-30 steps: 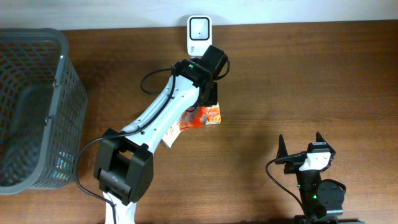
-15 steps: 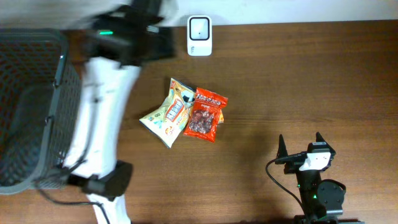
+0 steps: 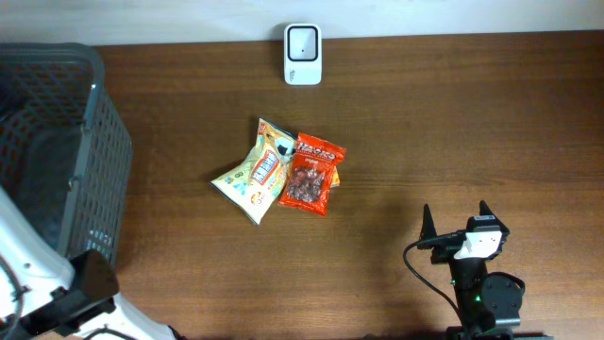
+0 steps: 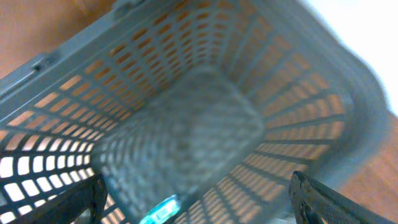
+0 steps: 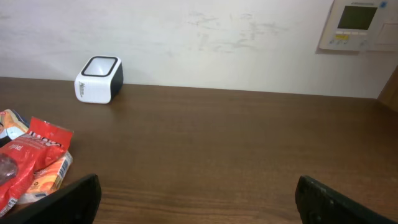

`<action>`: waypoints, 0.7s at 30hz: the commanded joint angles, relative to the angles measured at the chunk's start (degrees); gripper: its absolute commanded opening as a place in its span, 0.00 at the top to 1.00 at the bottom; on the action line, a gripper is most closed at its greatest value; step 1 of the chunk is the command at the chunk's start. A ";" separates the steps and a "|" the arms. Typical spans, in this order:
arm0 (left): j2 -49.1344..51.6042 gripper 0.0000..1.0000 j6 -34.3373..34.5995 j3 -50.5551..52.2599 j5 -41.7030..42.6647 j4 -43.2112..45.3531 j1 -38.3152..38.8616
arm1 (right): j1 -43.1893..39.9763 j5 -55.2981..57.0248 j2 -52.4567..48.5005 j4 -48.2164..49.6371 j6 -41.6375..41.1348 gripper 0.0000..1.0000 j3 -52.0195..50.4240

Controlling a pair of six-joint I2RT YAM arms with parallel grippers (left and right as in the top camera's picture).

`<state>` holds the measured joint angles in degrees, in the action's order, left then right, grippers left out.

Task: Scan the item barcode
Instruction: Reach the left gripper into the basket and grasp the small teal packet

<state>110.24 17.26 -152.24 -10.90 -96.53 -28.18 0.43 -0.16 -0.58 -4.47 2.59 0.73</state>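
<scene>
Overhead view of a dark brown wooden table (image 3: 472,113), smooth with a fine grain. The main change: a second ago the left arm (image 3: 28,269) stretched across the middle with its gripper over the red packet, close to the scanner; now it has swung back to the near-left corner. The left gripper (image 4: 198,182) hangs over the grey basket (image 3: 94,94) with its jaws wide apart and nothing between them. This probably means the red packet was let go on the table after a pass by the scanner, and it has not been binned. The basket is rigid plastic mesh, rectangular with rounded corners, and has a bright blue-and-white item in it in the wrist view. The right gripper (image 3: 455,212) sits parked at the near right, jaws also spread and empty. At the table's centre lie three snack packets: a flat, crinkly foil cream one, an orange one and, overlapping both, the glossy red one. The scanner (image 3: 302,42), a small white box with rounded corners and a dark window, stands at the far edge, apart from all three packets.
</scene>
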 commanded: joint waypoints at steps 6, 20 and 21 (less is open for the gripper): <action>-9.35 0.11 -3.37 27.28 5.79 1.38 -14.34 | 0.33 0.46 0.22 -0.20 -0.22 0.01 -0.42; -9.31 0.15 -4.15 64.54 6.43 20.65 -14.73 | 0.33 0.46 0.22 -0.20 -0.22 0.01 -0.42; -9.33 0.16 -5.07 66.34 7.48 21.20 -14.75 | 0.31 0.46 0.22 -0.20 -0.22 0.01 -0.42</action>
<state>101.56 14.44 -90.54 -5.91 -76.44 -42.89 0.43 -0.16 -0.58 -4.47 2.57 0.73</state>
